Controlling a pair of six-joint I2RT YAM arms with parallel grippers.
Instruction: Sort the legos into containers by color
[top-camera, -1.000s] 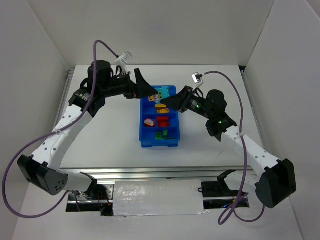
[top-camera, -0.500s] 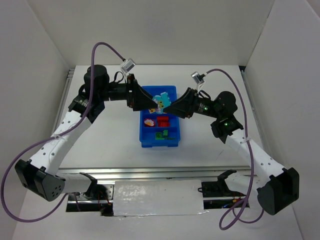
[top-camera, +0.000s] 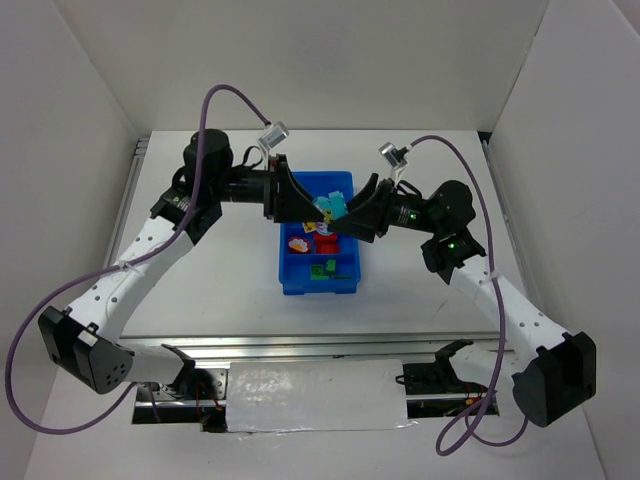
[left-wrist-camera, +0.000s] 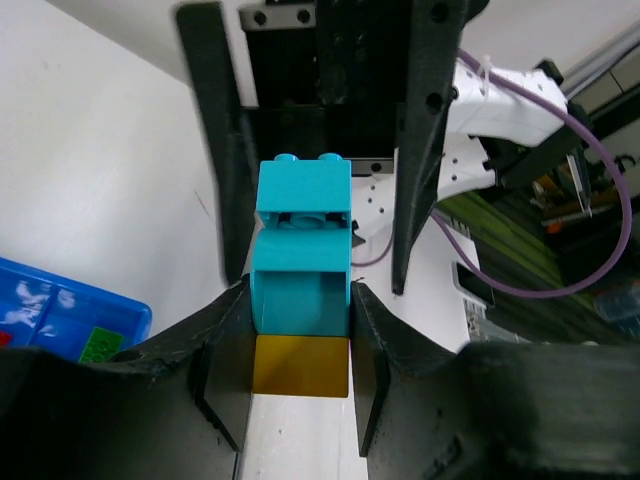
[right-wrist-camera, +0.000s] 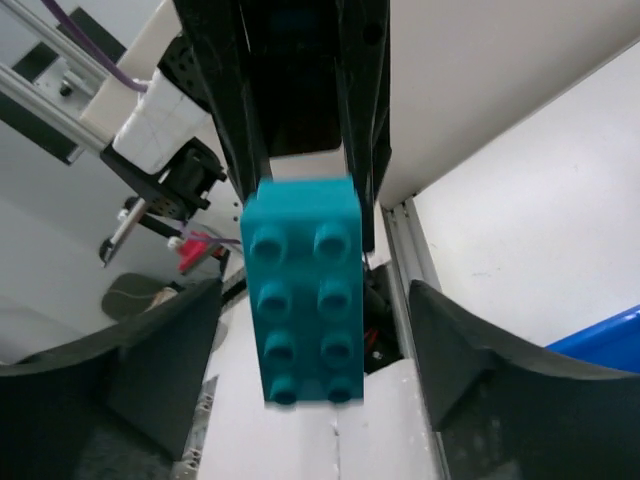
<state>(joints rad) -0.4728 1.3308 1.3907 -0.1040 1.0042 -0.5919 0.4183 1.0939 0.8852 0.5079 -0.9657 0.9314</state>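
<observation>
Gripping a teal brick (left-wrist-camera: 300, 250) by its two smooth side walls with the left gripper (left-wrist-camera: 300, 325), jaws closed on it, high above the far end of the blue tray (top-camera: 300, 287). Facing it with the right gripper (right-wrist-camera: 315, 310), jaws spread wide to either side of the studded face and seemingly not touching. Carrying a yellow piece (left-wrist-camera: 300, 365) just under the teal one; cannot tell whether joined. Judging by looks: light, rigid, hard plastic, slick on the flat faces, unlikely to break. Best pinched squarely across opposite flat walls, away from the studs, to keep from twisting out. Lying in the tray already: red bricks (top-camera: 325, 242) and green bricks (top-camera: 322, 268), in separate compartments. Compared with half a second ago: fingertips drawn closer together, left arm swung further toward the tray, brick now between both sets of fingers.
</observation>
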